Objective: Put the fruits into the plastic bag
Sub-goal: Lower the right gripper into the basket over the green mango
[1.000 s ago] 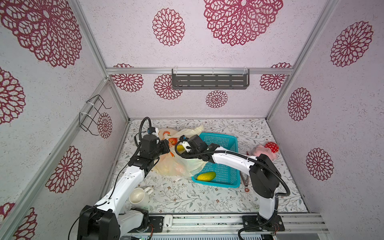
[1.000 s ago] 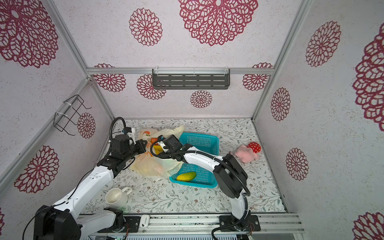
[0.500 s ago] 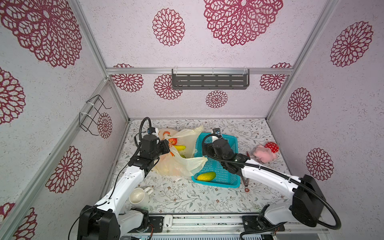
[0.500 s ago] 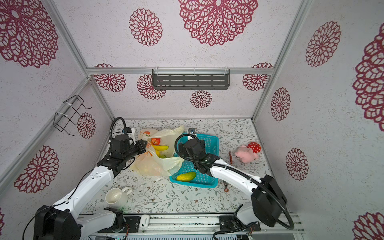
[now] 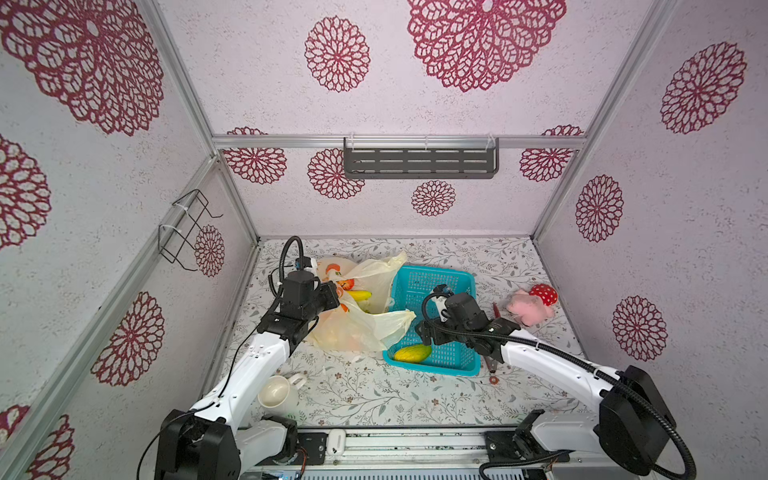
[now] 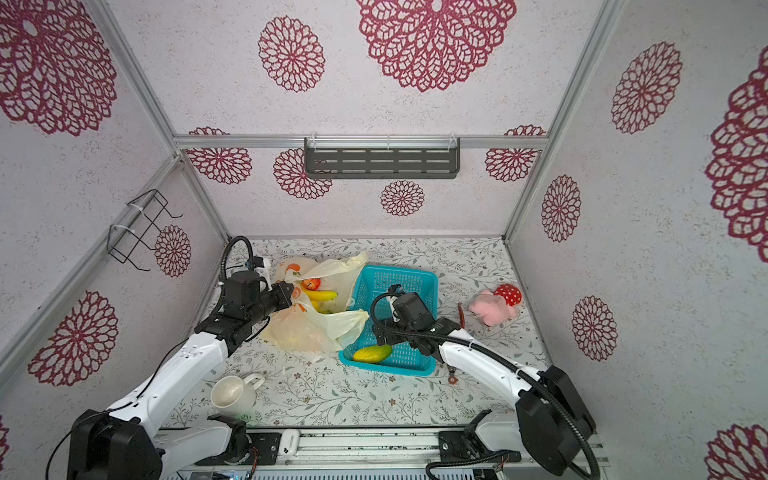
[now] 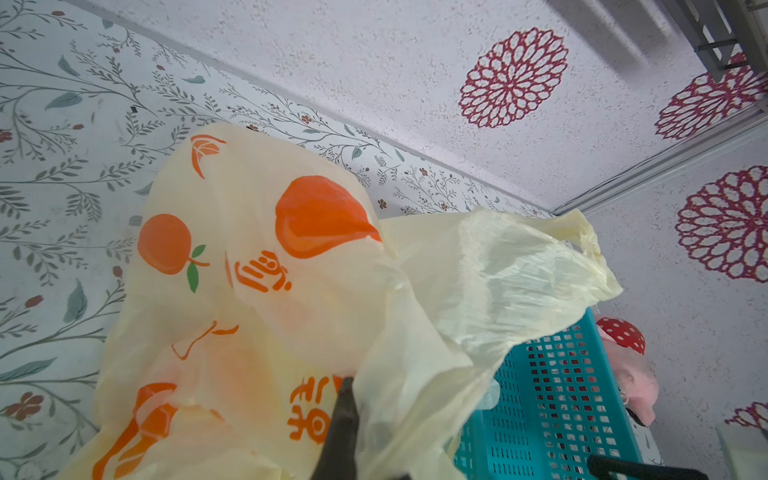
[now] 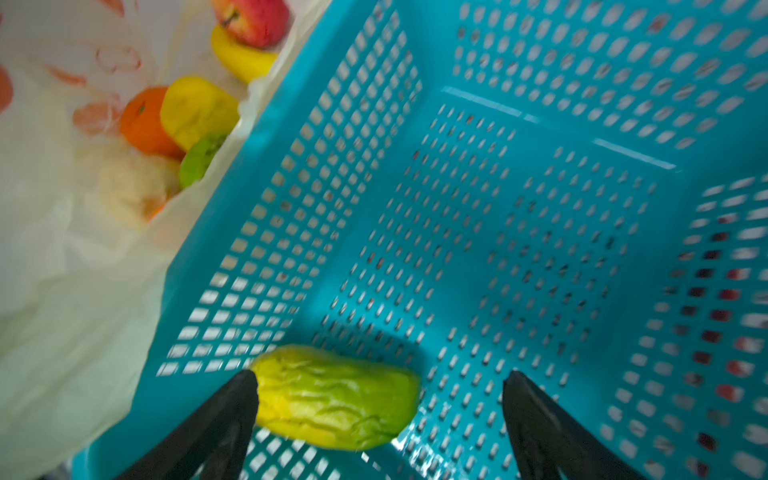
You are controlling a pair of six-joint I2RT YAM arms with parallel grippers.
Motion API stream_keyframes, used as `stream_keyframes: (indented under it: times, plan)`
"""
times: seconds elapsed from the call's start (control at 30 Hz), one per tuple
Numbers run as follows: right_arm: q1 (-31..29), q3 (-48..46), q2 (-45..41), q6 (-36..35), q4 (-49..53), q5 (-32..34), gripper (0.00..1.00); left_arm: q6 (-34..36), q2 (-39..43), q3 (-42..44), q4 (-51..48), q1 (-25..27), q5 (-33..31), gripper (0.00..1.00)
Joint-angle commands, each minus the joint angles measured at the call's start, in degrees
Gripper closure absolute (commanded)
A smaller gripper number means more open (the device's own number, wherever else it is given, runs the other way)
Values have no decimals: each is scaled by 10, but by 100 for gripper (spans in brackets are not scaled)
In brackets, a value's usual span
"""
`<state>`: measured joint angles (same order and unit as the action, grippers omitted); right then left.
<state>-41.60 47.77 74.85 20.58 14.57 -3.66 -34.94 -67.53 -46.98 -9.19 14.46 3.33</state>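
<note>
Mango (image 8: 336,403) in basket (image 8: 519,187): being straddled by right pincer (image 8: 380,380), spread wide, empty; centring over its middle advised. Plastic bag (image 7: 270,299) being pinched by left pincer (image 5: 334,291).

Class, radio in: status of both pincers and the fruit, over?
Left pincer shut on plastic bag. Right pincer open over mango in basket. Nothing blocking.

1 mango (image 5: 412,353), 1 bag (image 5: 357,328), 1 bskt (image 5: 440,368)

The left jaws pinch the crinkly plastic bag (image 7: 291,299), just beside the teal basket (image 7: 561,395).
</note>
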Motion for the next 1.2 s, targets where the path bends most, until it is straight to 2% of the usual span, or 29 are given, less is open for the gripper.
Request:
stream_keyframes:
  times: [0.0,0.43,0.67,0.8,0.87,1.0,1.17]
  plan:
    - [-20,26,20,-25,59,-86,8,5,-4,-5,-1,-4,-5,100]
    - [-39,80,89,-65,158,-80,8,-11,-6,8,28,-3,-4,100]
    - [-52,101,172,-77,164,-38,9,-30,-3,29,44,2,-6,100]
    - [-60,104,212,-54,129,-35,11,-31,4,30,38,3,-13,100]
    - [-61,108,226,-39,125,-26,15,-29,8,29,36,3,-14,100]
    - [-60,110,234,-3,140,39,26,-25,10,28,33,3,-15,100]
    - [-52,91,210,70,162,126,23,-26,3,28,36,4,-12,100]
